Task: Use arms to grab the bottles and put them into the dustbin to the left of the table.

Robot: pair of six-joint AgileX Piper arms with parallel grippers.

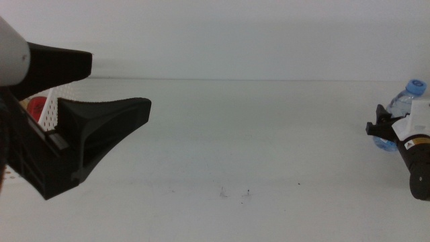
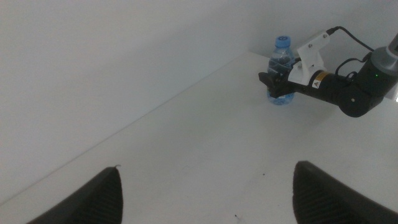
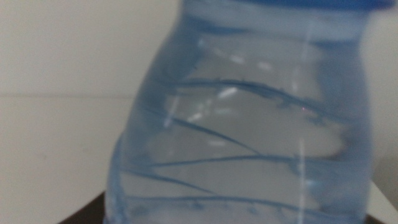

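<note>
Right claw: mine, jaws straddling the upright water bottle; grip unclear.
Left claw: wide, empty, well apart.
Nearer arm in the middle view: left.

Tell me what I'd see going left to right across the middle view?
Left hand → red can peeking through inside the white bin → bare table with dark specks → right hand → water bottle.
</note>
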